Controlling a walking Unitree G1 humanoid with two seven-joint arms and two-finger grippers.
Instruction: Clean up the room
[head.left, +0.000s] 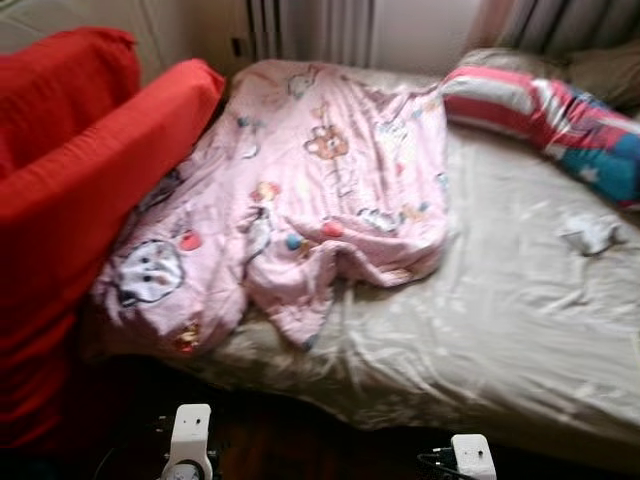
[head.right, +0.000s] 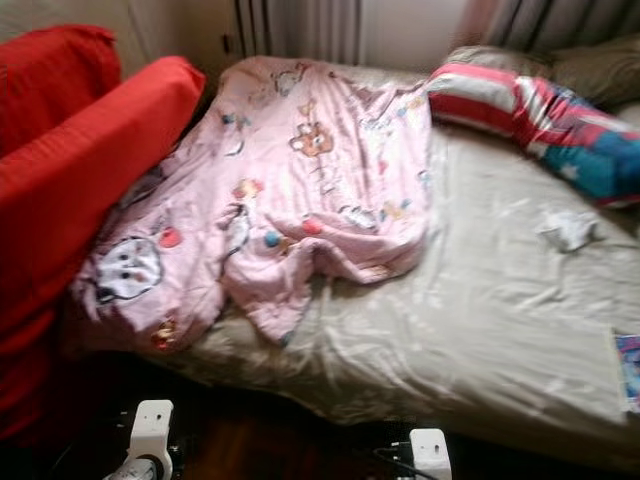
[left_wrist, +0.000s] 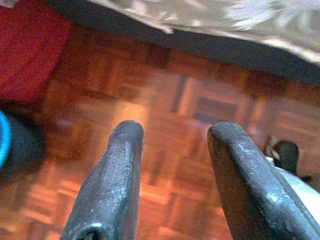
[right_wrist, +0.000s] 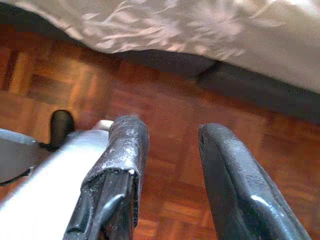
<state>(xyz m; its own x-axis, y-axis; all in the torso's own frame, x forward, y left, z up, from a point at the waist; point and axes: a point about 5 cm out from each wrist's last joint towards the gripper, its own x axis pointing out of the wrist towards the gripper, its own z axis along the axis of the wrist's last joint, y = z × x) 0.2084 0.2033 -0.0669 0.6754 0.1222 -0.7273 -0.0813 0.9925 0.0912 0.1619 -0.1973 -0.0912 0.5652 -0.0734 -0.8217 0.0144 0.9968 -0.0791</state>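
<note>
Lying rumpled on the bed (head.left: 520, 330) beside a red sofa (head.left: 90, 170) was a pink blanket (head.left: 310, 190) (cartoon-printed), while both grippers, left (left_wrist: 170, 150) and right (right_wrist: 170, 145), hung over parquet with jaws spread, empty.

A red sofa (head.left: 70, 200) stands beside the bed, with what looks like a curtain (head.left: 310, 28) behind

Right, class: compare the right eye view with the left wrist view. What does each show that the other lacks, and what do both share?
Right eye view alone: the pink cartoon blanket crumpled on the bed, the striped pillow, a small white crumpled thing and the red sofa.

Left wrist view alone: the open left gripper hanging over the parquet floor.

Shared: the beige bedsheet, whose edge hangs into the wrist view.
</note>
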